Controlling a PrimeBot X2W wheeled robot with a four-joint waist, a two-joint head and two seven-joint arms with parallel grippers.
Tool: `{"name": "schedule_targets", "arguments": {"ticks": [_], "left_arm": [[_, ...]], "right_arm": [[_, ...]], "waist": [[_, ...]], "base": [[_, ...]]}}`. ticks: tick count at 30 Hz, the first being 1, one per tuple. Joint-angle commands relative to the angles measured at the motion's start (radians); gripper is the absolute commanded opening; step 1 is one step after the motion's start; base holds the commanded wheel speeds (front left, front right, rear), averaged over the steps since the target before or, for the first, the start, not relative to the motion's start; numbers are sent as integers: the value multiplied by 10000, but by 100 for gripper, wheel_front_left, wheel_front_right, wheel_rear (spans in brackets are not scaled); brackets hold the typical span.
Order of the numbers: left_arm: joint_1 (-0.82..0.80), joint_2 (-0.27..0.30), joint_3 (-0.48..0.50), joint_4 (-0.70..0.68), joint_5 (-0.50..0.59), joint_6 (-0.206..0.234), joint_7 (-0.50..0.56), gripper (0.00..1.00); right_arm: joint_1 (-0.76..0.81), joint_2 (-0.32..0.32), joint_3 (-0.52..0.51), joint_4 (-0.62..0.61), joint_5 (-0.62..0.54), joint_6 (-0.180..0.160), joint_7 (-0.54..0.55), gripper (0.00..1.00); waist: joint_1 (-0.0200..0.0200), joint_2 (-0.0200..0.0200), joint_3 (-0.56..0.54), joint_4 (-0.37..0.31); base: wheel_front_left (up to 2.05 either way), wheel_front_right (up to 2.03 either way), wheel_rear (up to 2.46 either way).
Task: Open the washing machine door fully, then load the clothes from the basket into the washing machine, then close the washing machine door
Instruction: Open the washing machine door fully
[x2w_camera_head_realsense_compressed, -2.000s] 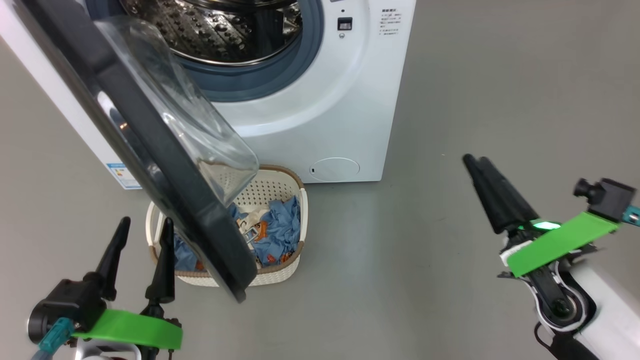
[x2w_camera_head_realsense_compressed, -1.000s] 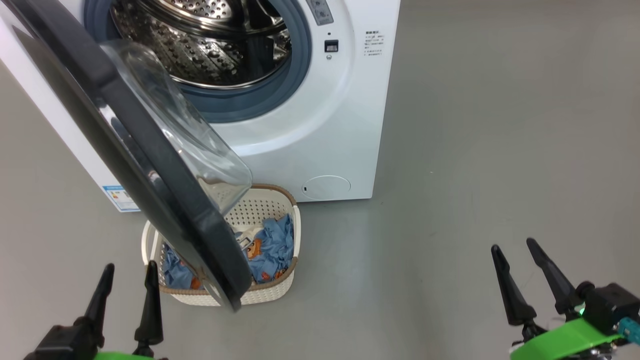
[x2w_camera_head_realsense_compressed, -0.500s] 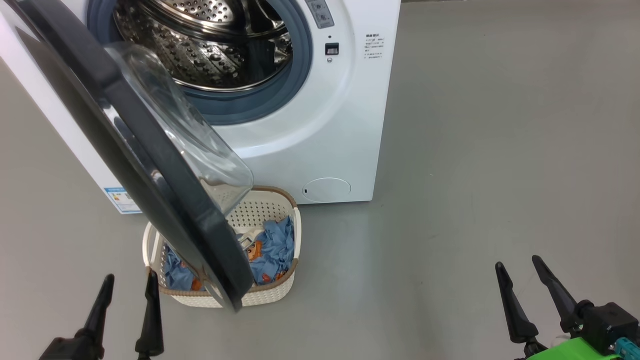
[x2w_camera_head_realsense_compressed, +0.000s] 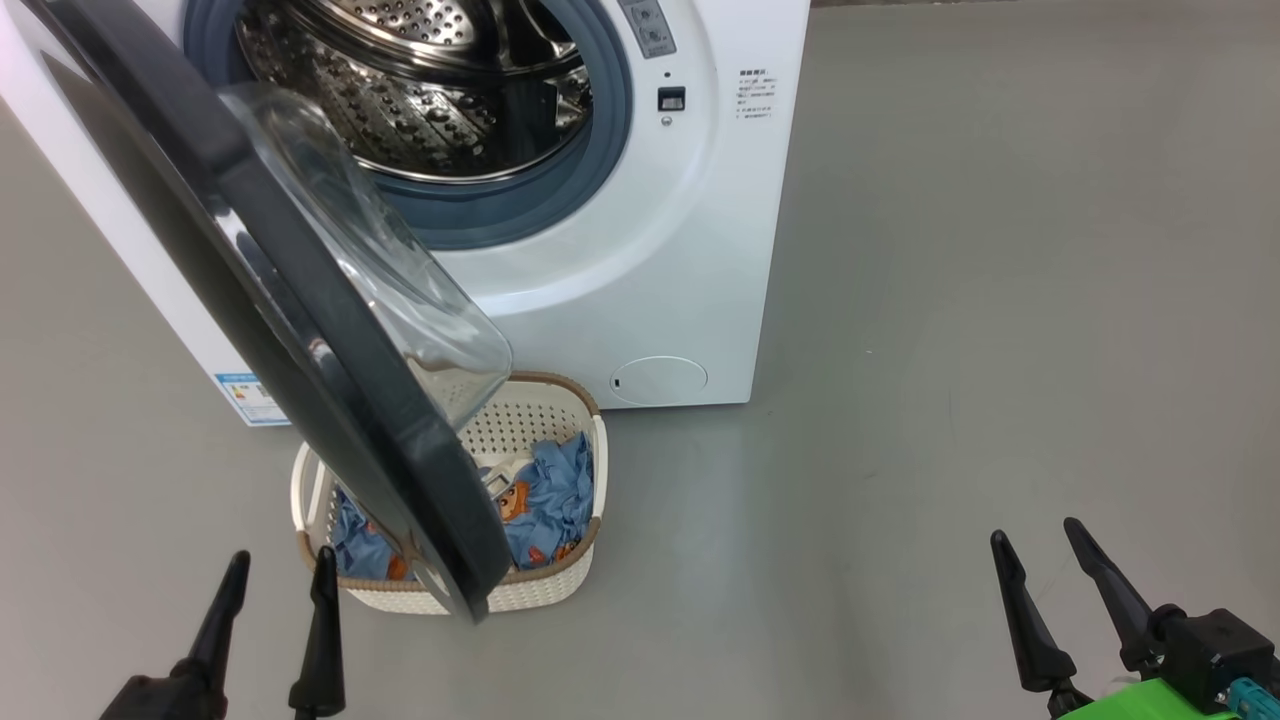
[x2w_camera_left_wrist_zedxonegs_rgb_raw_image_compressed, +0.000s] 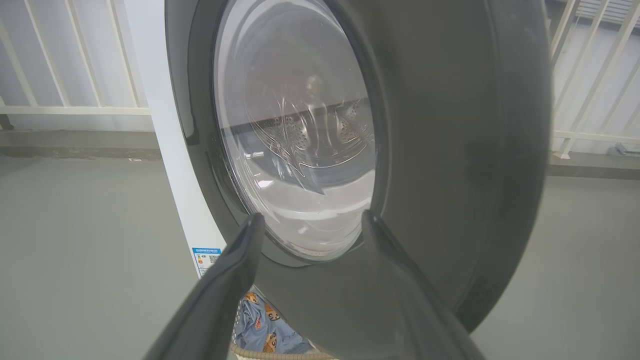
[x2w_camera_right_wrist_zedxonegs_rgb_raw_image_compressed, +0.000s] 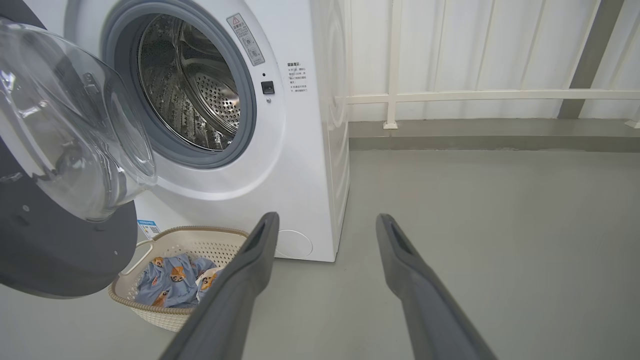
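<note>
Grey floor (x2w_camera_head_realsense_compressed: 900, 400) | door (x2w_camera_head_realsense_compressed: 400, 470) part-open, overhangs basket (x2w_camera_head_realsense_compressed: 560, 582) | sits just fwd-right of L tool (x2w_camera_head_realsense_compressed: 282, 552), R tool (x2w_camera_head_realsense_compressed: 1034, 528) far | both tools apart, empty

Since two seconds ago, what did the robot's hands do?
The right gripper swung down from mid-height to the lower right and now points up, open and empty. The left gripper drew back a little, open too. Nothing was grabbed. The door, basket and clothes stayed put; the camera shifted slightly.
</note>
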Motion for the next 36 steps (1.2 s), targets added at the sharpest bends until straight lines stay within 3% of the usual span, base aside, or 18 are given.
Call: {"name": "schedule_targets", "arguments": {"ticks": [1, 22, 23, 24, 25, 26, 36], "left_arm": [[-52, 63, 291, -277, 57, -17, -63, 100], [-20, 59, 49, -120, 30, -17, -63, 100], [-26, 59, 42, -112, 14, -17, -63, 78], [-26, 59, 42, -112, 14, -17, -63, 78], [-31, 60, 22, -100, -6, -17, -63, 7], [-33, 65, -4, -73, -42, -17, -63, 0], [-651, 297, 691, -889, -303, -17, -63, 0]], "right_arm": [[-123, -82, 204, -188, -88, 16, -120, 100], [-139, -133, 271, 162, 37, 16, -120, 100], [-148, -133, 278, 164, 38, 16, -120, 100], [-148, -133, 278, 164, 38, 16, -120, 100], [-156, -130, 285, 161, 41, 16, -120, 100], [-161, -126, 290, 161, 46, 16, -120, 100], [-190, -61, 280, 135, 168, 16, -120, 100]], "waist": [[0, 0, -10, 1], [0, 0, -150, 65], [0, 0, -148, 62], [0, 0, -148, 62], [0, 0, -148, 58], [0, 0, -152, 54], [0, 0, -172, 94]], "base": [[0, 0, 0], [0, 0, 0], [0, 0, 0], [0, 0, 0], [0, 0, 0], [0, 0, 0], [0, 0, 0]]}}
